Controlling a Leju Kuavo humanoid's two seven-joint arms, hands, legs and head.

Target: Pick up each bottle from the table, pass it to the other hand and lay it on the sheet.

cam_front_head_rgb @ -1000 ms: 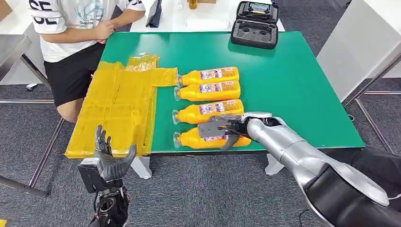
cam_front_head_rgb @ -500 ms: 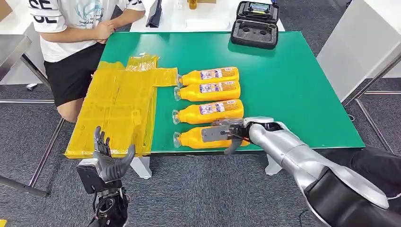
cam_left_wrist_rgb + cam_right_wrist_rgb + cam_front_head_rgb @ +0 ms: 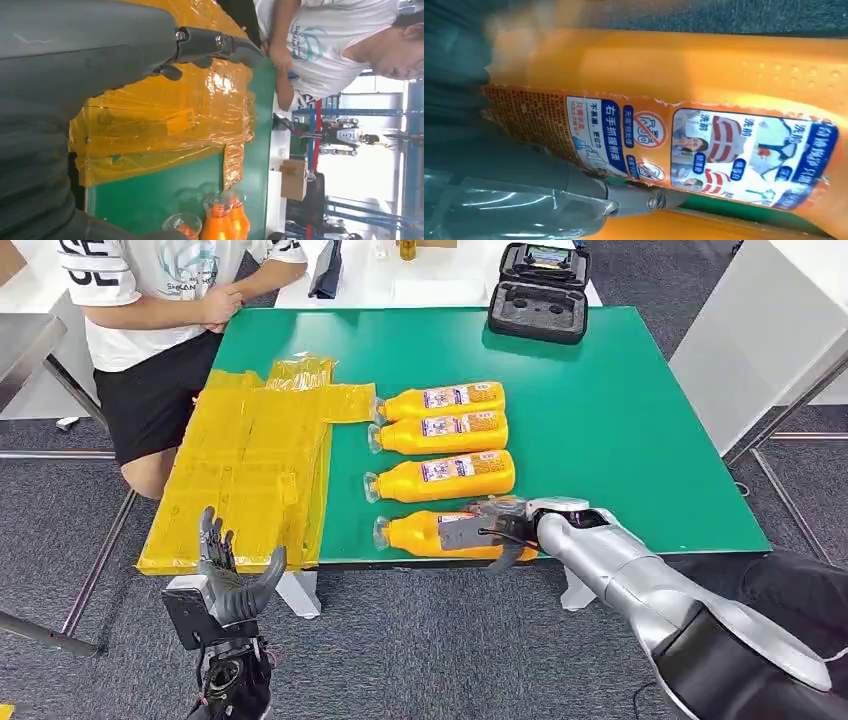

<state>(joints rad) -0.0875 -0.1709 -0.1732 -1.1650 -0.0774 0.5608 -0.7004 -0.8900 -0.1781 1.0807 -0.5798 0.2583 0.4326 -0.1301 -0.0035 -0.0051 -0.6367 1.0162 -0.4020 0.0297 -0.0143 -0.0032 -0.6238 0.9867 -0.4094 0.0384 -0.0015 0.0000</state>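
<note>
Your right robot hand (image 3: 497,530) is open over the nearest bottle (image 3: 420,533) at the worktop (image 3: 620,420) edge; your left robot hand (image 3: 232,575) hangs wide.

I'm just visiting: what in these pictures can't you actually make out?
- Whether the right hand has gripped the nearest bottle: in the head view the hand covers the bottle's base.
- The small print on that bottle's label: too fine in the right wrist view.
- The bottle bodies in the left wrist view: cut off by its edge.
- The case's contents: too small in the head view.
</note>
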